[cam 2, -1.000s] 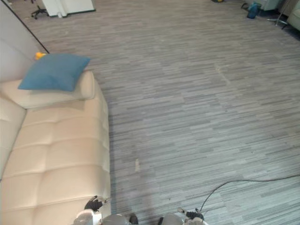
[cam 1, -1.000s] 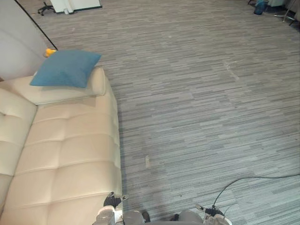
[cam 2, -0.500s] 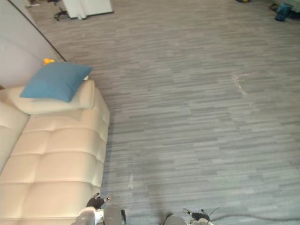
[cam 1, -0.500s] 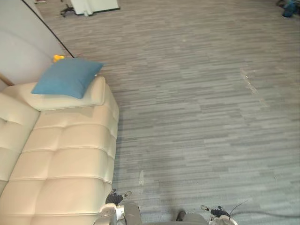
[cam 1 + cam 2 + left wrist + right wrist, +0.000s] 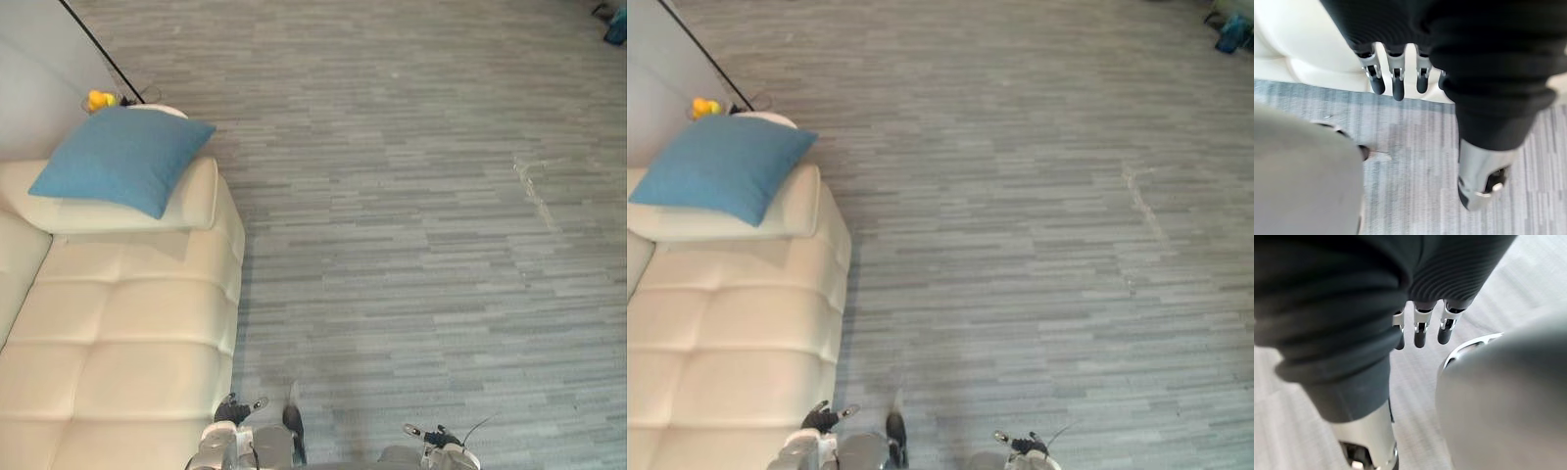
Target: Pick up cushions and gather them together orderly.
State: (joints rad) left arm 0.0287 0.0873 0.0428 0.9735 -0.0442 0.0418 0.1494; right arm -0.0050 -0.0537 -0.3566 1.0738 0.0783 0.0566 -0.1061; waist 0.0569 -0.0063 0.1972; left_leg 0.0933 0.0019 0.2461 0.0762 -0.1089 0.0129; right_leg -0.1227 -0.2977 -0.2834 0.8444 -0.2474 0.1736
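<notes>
A square blue cushion of matte woven cloth lies flat on the sofa's rounded armrest. One corner points toward the floor side and another overhangs the seat. It is plump in the middle and thin at its pointed corners. The sofa is cream leather, smooth and slightly glossy, with its seat stitched into broad, puffed rectangular panels.

Just behind the cushion, against the plain grey wall, sits a small yellow thing; what it is cannot be told. The carpet is short-piled, with fine grey and bluish bands, and it carries a pale, crooked scuff well away from the sofa.

The left hand hangs over the carpet beside the sofa's base. Its silver, dark-tipped fingers are straight and side by side, the thumb is apart from them, and nothing is in its grasp. The right hand hangs over bare carpet in the same way, fingers straight and relaxed, holding nothing. Both hands are well apart from the cushion
</notes>
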